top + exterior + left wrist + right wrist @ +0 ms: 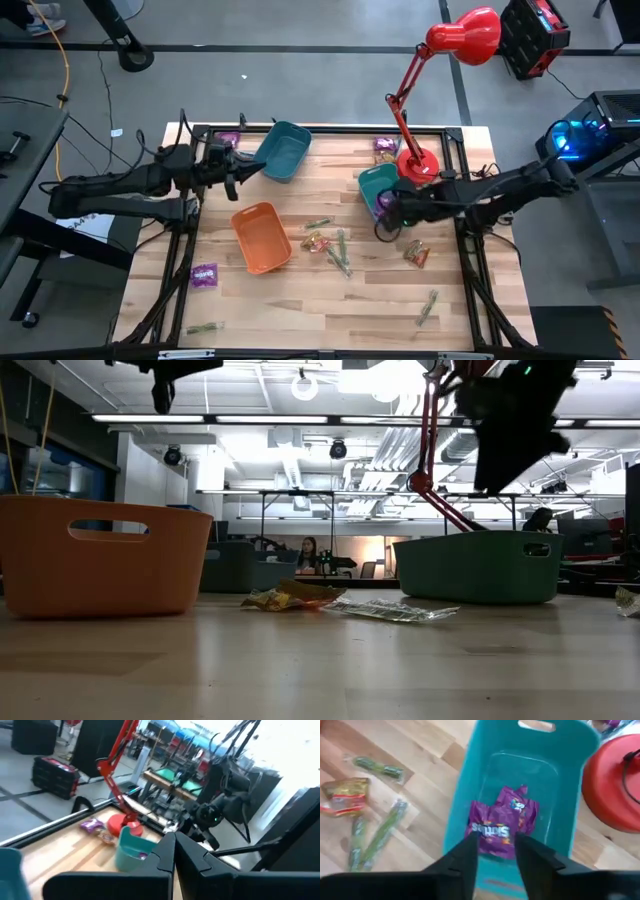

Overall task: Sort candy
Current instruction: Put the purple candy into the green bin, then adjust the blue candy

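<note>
From above, the right gripper (385,212) is hovering over the small teal plastic bin (372,183); loose wrapped candy (328,245) is lying mid-table by the orange plastic bin (262,237).

At table level, a crinkled yellow-orange sweet (290,596) is looking light and soft.

The left wrist camera is showing the left gripper (174,851) with its fingers together, waiting.

The right wrist camera is showing parted, empty fingers (465,857) above shiny purple packets (501,826) in the bin. I judge them slippery; pinching across the flat middle seems best.

We see two matte black, jointed arms, left arm (120,190) and right arm (500,192), built of rounded tubular links. Thin black cables trail along them. Each ends in flat, angular black fingers (462,865).
</note>
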`<state>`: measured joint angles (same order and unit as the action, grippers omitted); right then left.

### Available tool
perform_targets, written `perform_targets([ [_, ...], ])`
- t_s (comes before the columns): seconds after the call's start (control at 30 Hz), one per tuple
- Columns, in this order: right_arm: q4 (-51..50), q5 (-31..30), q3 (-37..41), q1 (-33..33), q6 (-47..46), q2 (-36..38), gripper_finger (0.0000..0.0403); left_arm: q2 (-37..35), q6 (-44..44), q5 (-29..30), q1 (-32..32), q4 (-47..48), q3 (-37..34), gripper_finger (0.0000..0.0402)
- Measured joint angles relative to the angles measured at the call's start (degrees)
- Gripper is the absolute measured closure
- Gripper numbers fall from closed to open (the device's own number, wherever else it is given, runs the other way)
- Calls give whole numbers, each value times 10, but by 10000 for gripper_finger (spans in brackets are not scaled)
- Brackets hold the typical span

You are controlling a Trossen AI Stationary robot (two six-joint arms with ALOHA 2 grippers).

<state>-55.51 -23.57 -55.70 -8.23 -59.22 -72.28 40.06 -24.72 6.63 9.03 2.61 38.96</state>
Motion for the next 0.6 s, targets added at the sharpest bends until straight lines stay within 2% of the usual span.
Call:
perform_targets([
  [0.13, 20, 18, -8, 75, 54, 0, 226, 14, 9, 0, 9, 57, 31, 402],
  [0.33, 174, 29, -45, 173, 151, -1, 224, 31, 16, 0, 34, 83, 34, 401],
  [0.47, 248, 68, -45, 209, 168, -1, 228, 55, -33, 2, 72, 169, 34, 401],
  [0.6, 289, 91, -45, 214, 179, -1, 229, 97, -63, -6, 123, 241, 34, 398],
])
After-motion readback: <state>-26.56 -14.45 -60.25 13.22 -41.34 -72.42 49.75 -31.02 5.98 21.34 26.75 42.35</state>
